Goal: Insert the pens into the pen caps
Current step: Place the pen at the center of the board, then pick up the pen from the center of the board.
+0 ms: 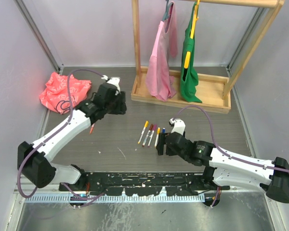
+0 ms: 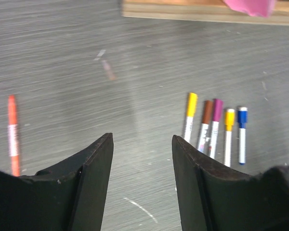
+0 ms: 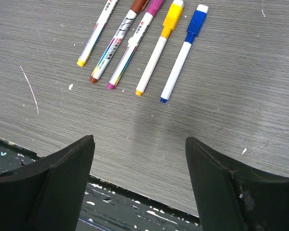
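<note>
- five capped pens (image 3: 133,44) lie side by side mid-table (image 1: 120,137)
- a lone orange pen (image 2: 12,134) lies well apart, to their left
- left gripper (image 2: 142,139): jaws spread, empty, over bare table between them
- right gripper (image 3: 139,142): jaws spread wide, empty, near the row's near ends

Bright, even overhead light, faint soft shadows on the grey wood-grain worktop (image 1: 120,139). Left wrist view blurred, white-barrelled marker pens (image 2: 216,110) soft; right wrist view sharp. Top view's crumpled red plastic bag (image 1: 62,91) oversaturated, glowing.

The left end effector (image 2: 142,144) and right end effector (image 3: 139,144) both tilt downward, jaws apart, gripping nothing.
</note>
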